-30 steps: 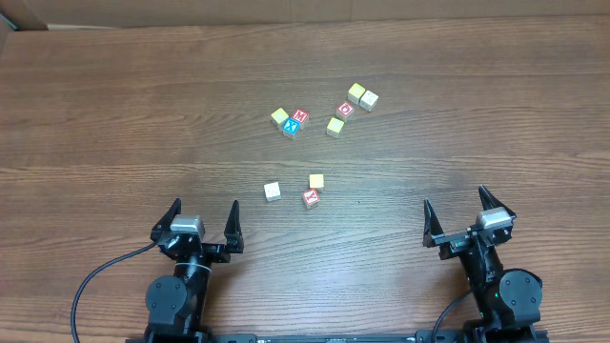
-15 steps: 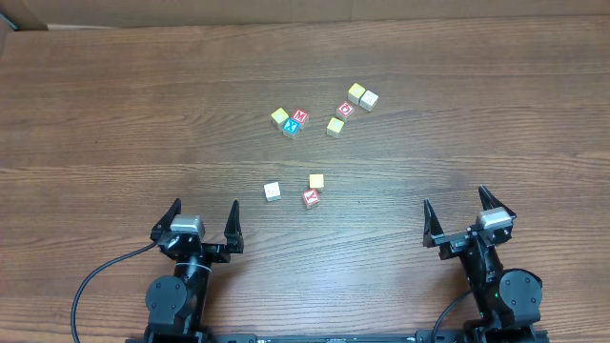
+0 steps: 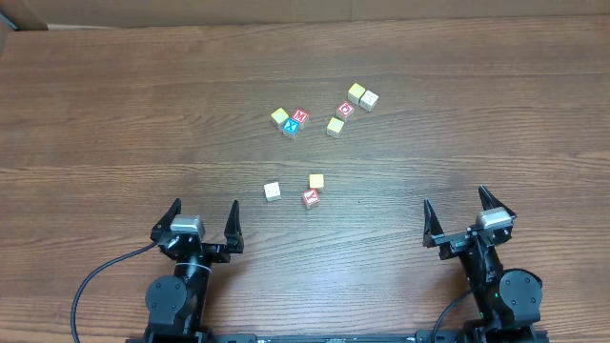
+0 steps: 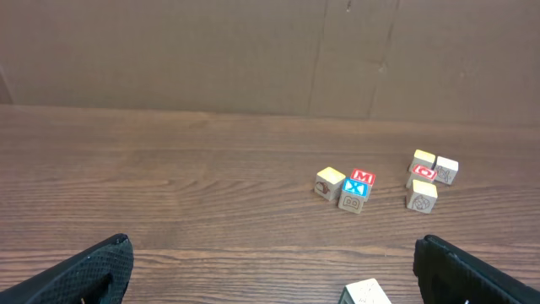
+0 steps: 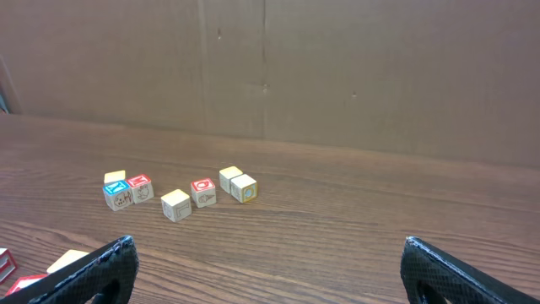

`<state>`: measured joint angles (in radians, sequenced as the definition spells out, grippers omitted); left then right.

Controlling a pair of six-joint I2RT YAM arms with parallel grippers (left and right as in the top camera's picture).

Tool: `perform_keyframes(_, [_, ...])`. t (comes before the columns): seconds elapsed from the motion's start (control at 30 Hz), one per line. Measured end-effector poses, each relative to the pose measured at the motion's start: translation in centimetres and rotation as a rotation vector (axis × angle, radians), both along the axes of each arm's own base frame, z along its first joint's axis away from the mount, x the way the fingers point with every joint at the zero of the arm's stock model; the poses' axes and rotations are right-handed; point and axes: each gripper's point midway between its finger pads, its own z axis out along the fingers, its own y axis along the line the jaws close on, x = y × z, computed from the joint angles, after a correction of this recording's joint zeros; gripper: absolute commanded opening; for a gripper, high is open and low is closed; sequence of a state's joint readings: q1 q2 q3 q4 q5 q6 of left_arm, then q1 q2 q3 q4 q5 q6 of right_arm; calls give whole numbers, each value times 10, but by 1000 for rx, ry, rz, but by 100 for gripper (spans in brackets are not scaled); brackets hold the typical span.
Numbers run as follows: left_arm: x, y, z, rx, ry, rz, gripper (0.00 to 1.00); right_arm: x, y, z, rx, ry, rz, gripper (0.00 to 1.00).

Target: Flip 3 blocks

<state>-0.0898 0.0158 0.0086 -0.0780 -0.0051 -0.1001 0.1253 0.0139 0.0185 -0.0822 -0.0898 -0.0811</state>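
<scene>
Three targets, all in the near group at mid-counter: cream-faced block [image 3: 273, 191], yellow-faced block [image 3: 315, 181], red-letter block [image 3: 310, 197]. The yellow and red-letter ones sit just beside each other, possibly touching at a corner; I cannot tell which. The cream one lies apart, to their left, and its top edge shows at the bottom of the left wrist view.

Hands: left hand [image 3: 204, 208] and right hand [image 3: 455, 198] are both parked at the near edge with fingers spread wide. They carry nothing and are well apart from every cube. The cream block is nearest the left hand.

Handling (judgement): small wooden cubes, so light, stiff and not fragile. The faces look smooth, so a glancing contact would likely skate a cube along the wood rather than tip it.
- Take hold across two opposite side faces, squarely and mid-height.
- The red-letter block sits turned relative to the hands, so expect a wrist rotation.
- Finger room is tight on the side facing its yellow neighbour.

Surface: the counter [image 3: 114, 114] is brown wood-grain, flat, with a slight sheen and no mat or lip.

Room:
- A cardboard wall [image 4: 169, 51] stands behind the far edge.
- A far cluster of cubes [image 3: 299, 117], including the red M, blue X and red O, is not for flipping. It lies clear of the near group.
- A black cable [image 3: 95, 286] loops by the left arm base.
</scene>
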Motion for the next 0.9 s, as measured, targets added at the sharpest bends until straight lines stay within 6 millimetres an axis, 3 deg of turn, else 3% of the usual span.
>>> perform_keyframes(0.47, [0, 0, 0, 0, 0, -1, 100, 0, 0, 4, 1, -15, 0, 100])
perform_keyframes(0.73, [-2, -14, 3, -7, -10, -81, 100, -8, 16, 45, 15, -188, 102, 100])
perform_keyframes(0.9, [-3, -20, 5, -10, -11, -119, 100, -12, 29, 40, 15, -161, 180, 100])
